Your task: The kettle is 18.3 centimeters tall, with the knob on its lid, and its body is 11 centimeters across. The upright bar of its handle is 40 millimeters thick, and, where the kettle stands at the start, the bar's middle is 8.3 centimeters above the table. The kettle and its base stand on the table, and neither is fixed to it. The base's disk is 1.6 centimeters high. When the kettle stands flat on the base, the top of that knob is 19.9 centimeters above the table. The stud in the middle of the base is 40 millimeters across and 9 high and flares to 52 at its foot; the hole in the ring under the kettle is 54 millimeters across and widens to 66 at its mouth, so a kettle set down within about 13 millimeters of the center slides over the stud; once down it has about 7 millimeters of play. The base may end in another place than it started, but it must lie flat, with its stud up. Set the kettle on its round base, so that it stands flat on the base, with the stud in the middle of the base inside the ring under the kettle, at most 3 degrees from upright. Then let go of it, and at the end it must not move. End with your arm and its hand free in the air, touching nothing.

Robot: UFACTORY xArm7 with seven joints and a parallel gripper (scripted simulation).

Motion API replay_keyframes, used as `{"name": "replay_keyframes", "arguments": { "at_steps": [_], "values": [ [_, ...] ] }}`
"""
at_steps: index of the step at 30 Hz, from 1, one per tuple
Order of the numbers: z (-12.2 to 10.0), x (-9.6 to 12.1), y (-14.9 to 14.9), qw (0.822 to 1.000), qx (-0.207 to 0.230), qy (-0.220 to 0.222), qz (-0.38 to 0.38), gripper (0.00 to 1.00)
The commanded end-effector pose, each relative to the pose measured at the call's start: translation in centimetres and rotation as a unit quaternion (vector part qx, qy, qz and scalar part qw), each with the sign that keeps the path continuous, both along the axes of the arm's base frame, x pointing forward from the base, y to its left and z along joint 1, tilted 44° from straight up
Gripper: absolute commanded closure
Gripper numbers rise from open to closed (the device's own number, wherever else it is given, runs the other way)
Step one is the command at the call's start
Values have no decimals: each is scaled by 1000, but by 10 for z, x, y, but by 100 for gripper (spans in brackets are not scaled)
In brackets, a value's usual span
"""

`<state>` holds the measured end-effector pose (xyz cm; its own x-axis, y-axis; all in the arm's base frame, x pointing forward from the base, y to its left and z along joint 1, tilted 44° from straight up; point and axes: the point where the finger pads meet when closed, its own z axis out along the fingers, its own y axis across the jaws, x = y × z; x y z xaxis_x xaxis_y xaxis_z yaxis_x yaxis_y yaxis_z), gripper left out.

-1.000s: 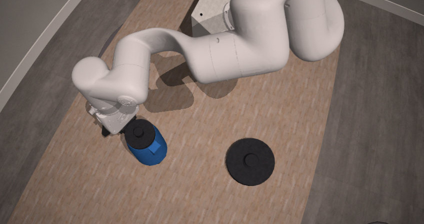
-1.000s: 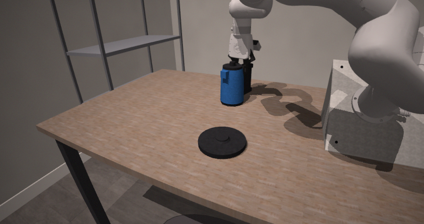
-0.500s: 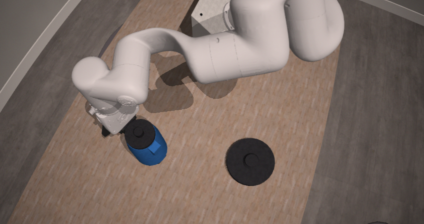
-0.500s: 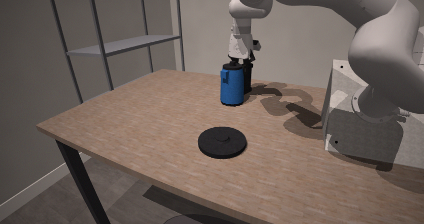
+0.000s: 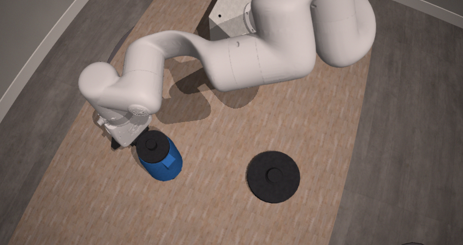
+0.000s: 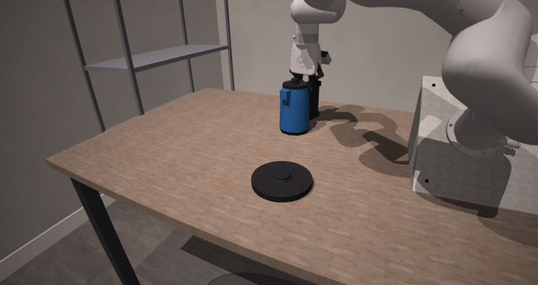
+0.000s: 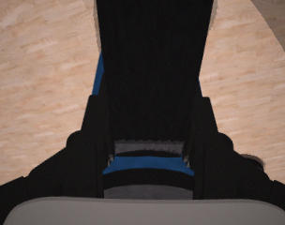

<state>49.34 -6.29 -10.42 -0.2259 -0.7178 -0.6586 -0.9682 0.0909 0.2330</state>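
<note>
The blue kettle (image 5: 160, 160) with a black lid and knob stands upright on the wooden table, left of center; it also shows in the exterior view (image 6: 294, 106). Its black handle bar (image 7: 156, 51) fills the wrist view. My gripper (image 6: 314, 89) comes down from above behind the kettle and is shut on the handle bar, its fingers pressed against both sides (image 7: 152, 131). The round black base (image 5: 273, 176) with its stud up lies flat on the table to the right, well apart from the kettle; it also shows in the exterior view (image 6: 282, 180).
The arm's grey mounting block (image 6: 464, 146) stands at the table's back right. A metal shelf rack (image 6: 151, 52) stands beyond the table's left edge. The table edge (image 6: 151, 206) runs some way in front of the base.
</note>
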Motion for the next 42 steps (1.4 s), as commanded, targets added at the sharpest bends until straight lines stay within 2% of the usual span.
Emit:
{"name": "replay_keyframes", "arguments": {
  "at_steps": [1, 42],
  "values": [
    [1, 1, -3, 1000, -2, -2, -1, 100],
    [34, 6, -34, 1000, -2, -2, -1, 100]
  ]
}}
